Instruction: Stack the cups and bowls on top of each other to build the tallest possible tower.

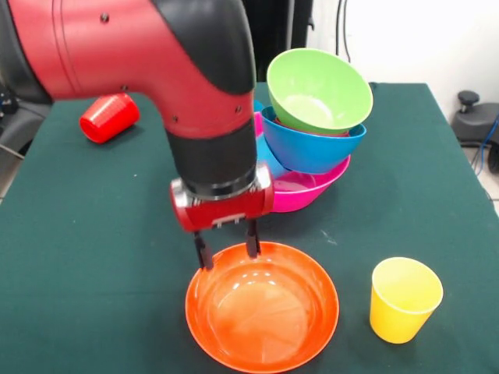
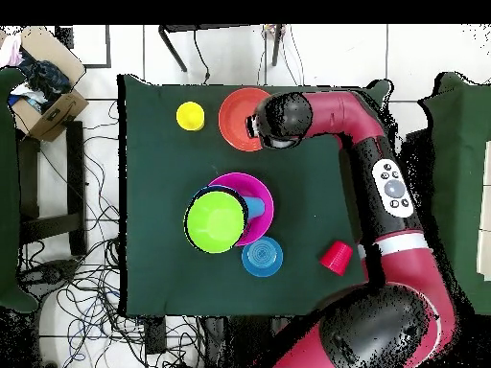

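My gripper (image 1: 227, 249) stands open just over the far rim of a large orange bowl (image 1: 262, 308), with nothing between its fingers. In the overhead view the arm's wrist (image 2: 278, 120) covers that edge of the orange bowl (image 2: 235, 117). The tower (image 1: 312, 140) has a large pink bowl (image 1: 308, 192) as base, a blue bowl (image 1: 316, 149) in it and a tilted green bowl (image 1: 318, 89) on top. A light blue cup (image 2: 255, 206) pokes out beside the green bowl (image 2: 215, 220). A yellow cup (image 1: 404, 300) stands upright. A red cup (image 1: 109, 117) lies on its side.
A small blue bowl (image 2: 262, 257) sits alone on the green cloth (image 1: 93, 234) beside the tower, not far from the red cup (image 2: 336, 256). A cardboard box (image 2: 46, 86) and cables lie on the floor beyond the table's edge.
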`<state>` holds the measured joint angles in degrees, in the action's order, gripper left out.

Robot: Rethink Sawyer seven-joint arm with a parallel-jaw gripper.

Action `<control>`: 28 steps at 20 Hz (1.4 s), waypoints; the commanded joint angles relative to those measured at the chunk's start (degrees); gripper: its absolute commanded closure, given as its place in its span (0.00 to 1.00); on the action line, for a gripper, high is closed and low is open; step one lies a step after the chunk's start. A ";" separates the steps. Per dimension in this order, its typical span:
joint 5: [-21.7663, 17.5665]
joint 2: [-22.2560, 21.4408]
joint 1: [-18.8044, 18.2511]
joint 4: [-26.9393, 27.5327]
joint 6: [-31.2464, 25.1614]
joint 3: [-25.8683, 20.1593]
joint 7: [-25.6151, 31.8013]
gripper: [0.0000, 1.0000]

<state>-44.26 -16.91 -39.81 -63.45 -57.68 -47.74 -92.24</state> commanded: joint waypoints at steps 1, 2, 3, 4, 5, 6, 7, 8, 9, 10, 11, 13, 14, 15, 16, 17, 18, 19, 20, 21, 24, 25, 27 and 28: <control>-5.28 4.81 1.78 10.50 -6.80 3.38 24.92 0.00; -5.23 5.00 1.91 10.96 -6.97 3.56 25.26 0.00; -5.32 4.93 2.10 11.21 -7.00 3.98 25.04 0.00; -5.40 4.86 2.30 11.46 -7.03 4.41 24.83 0.00; -5.69 4.77 2.47 11.92 -7.79 4.70 25.68 0.00; -5.72 4.62 2.61 12.01 -8.09 5.00 26.04 0.00; -5.88 4.71 2.86 12.65 -8.63 5.34 26.49 0.00; -5.91 4.44 3.07 12.65 -8.85 5.79 26.32 0.00; -5.99 4.44 3.35 13.16 -9.31 6.11 26.33 0.00; -6.00 4.47 3.71 13.57 -9.71 6.33 26.29 0.00; -6.02 4.50 4.06 13.97 -10.12 6.55 26.24 0.00; -5.77 4.89 4.51 14.68 -10.16 6.88 25.58 0.00; -5.98 5.16 4.76 15.27 -10.28 7.00 26.03 0.00; -6.01 5.30 4.98 15.29 -9.90 7.15 25.80 0.00; -5.95 5.98 4.82 15.96 -9.64 7.05 25.99 0.00; -5.96 6.56 4.93 16.19 -9.09 7.03 25.54 0.00; -6.04 7.04 5.07 16.41 -8.54 7.01 25.17 0.00; -6.35 8.02 5.15 17.11 -7.71 7.02 24.61 0.00; -6.65 9.00 5.23 17.82 -6.87 7.03 24.06 0.00; -6.83 9.67 5.42 18.31 -6.33 7.05 23.71 0.00; -6.97 11.55 5.56 19.83 -5.29 6.77 24.27 0.00; -6.97 12.45 5.57 20.78 -5.05 6.53 24.38 0.00; -7.13 13.96 5.56 22.34 -4.02 6.32 23.92 0.00; -7.10 14.43 5.39 22.60 -3.74 6.38 24.05 0.00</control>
<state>-45.29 -7.61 -36.16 -46.48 -61.79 -45.18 -84.94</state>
